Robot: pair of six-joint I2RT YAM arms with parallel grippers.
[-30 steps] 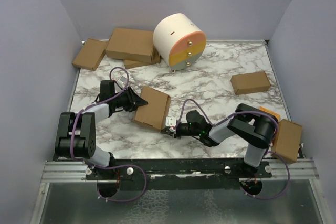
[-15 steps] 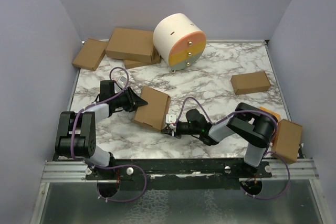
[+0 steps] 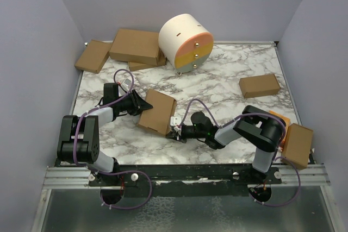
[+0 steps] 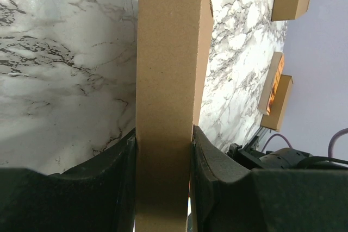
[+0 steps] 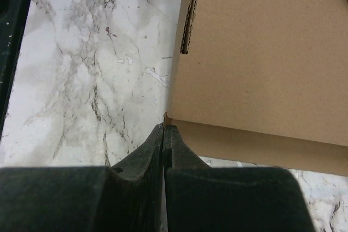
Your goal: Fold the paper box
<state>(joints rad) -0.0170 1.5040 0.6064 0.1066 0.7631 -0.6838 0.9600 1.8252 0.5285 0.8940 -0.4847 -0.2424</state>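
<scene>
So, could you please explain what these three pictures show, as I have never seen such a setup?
These are two black robot arms bolted at the near edge of a white marbled table, each ending in a two-finger gripper. The wide picture is taken from above and behind them; the other two come from cameras on the wrists, so each shows its own fingers. The left gripper clamps the flat brown cardboard paper box by one edge, a finger on each side. The right gripper is shut, pinching the thin cardboard edge, its tip at the box's near corner. Around them: a white round cabinet with coloured drawers, a stack of brown cartons at the back left, a small brown carton on the right and a further brown carton by the right arm's base.
</scene>
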